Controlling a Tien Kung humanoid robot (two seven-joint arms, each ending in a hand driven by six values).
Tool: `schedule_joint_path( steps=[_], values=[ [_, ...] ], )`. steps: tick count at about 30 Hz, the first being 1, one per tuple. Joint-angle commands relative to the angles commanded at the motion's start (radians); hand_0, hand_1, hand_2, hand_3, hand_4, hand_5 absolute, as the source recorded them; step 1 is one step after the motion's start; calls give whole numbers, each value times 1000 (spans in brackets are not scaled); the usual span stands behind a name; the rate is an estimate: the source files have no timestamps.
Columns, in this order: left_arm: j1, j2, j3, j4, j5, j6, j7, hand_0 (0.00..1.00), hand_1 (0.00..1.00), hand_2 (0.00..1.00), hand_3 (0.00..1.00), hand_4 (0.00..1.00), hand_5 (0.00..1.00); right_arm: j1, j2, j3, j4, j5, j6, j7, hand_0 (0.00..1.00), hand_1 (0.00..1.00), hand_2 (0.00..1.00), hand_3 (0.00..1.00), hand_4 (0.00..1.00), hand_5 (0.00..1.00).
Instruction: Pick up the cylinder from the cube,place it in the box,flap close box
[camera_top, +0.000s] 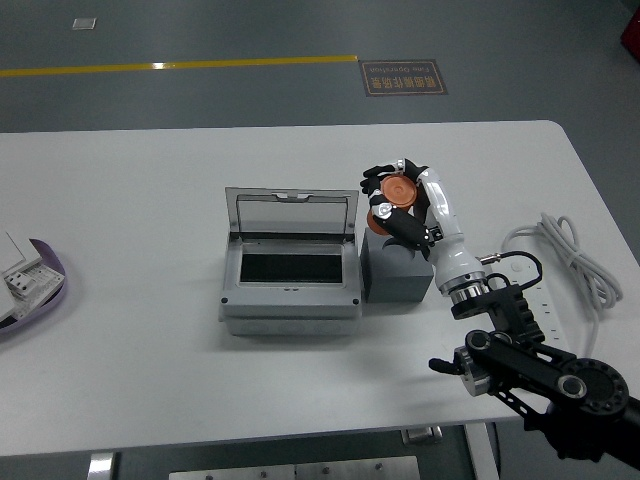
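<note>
Open box (290, 285) mid-table, lid (291, 210) upright along its far side, blocking approach from far edge. Dark cube (400, 270) touching box's right wall. Cable (570, 250) near right edge. Clutter (25, 280) at left edge. Near edge bare.

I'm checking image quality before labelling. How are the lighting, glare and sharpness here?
Head view: even, soft light with faint shadows; sharp across the table; a pale reflection on the box lid; the box's inside is dark; the right robot hand on the cylinder is crisp, without motion blur.

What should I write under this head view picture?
Right hand grips orange cylinder above dark grey cube, beside open grey box.
</note>
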Motion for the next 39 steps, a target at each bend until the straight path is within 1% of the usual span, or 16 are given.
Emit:
schedule_joint_path(
  steps=[3,4,7,9,10,15,16,21,22,23,27,28,29,33,34,39],
  values=[
    [0,0,-2,0,1,0,1,511,551,556,597,714,148,12,5,-14,38,-41,0,-39,423,396,391,398,2,2],
    [0,0,-4,0,3,0,2,511,551,556,597,714,148,23,8,-26,56,-59,0,-58,233,253,310,299,2,2],
    [1,1,-10,1,10,-1,5,511,551,556,597,714,148,69,23,-73,96,-108,3,-127,233,253,310,299,2,2],
    [1,2,-13,1,14,-1,6,511,551,556,597,714,148,101,39,-105,98,-142,11,-171,233,253,310,299,2,2],
    [0,2,-14,1,16,-2,7,511,551,556,598,716,149,119,49,-122,95,-166,16,-199,62,150,257,236,2,2],
    [0,4,-23,1,30,-3,11,511,551,556,598,716,149,191,100,-177,65,-328,82,-371,62,150,257,236,2,2],
    [0,4,-24,1,32,-4,12,511,551,556,598,716,151,205,110,-186,55,-370,103,-413,2,122,256,228,2,2],
    [0,6,-32,1,42,-5,17,511,551,556,598,716,151,258,142,-231,9,-568,203,-610,2,122,256,228,2,2],
    [0,6,-33,1,44,-5,18,511,551,556,597,718,155,266,146,-241,0,-603,218,-645,2,112,280,259,2,2],
    [-1,7,-34,1,45,-5,18,511,551,556,597,718,155,273,151,-252,-10,-643,233,-683,2,112,280,259,2,2],
    [-3,7,-34,0,47,-6,19,511,551,556,597,718,155,288,163,-276,-45,-770,276,-798,2,112,280,259,2,2],
    [-4,7,-35,0,48,-6,19,511,551,556,597,718,159,290,165,-280,-55,-802,285,-827,2,121,311,284,2,2],
    [-4,7,-36,0,49,-6,20,511,551,556,597,718,159,292,166,-281,-63,-830,290,-852,2,121,311,284,2,2],
    [-3,6,-36,0,51,-6,21,511,551,556,597,718,159,296,170,-284,-87,-920,305,-918,2,121,311,284,2,2],
    [-3,6,-36,0,51,-6,21,511,551,555,597,718,162,296,171,-285,-91,-937,308,-924,114,219,384,344,23,2],
    [-5,7,-33,-1,49,-6,19,511,551,555,597,718,162,300,171,-297,-108,-967,312,-930,114,219,384,344,23,2]
  ],
)
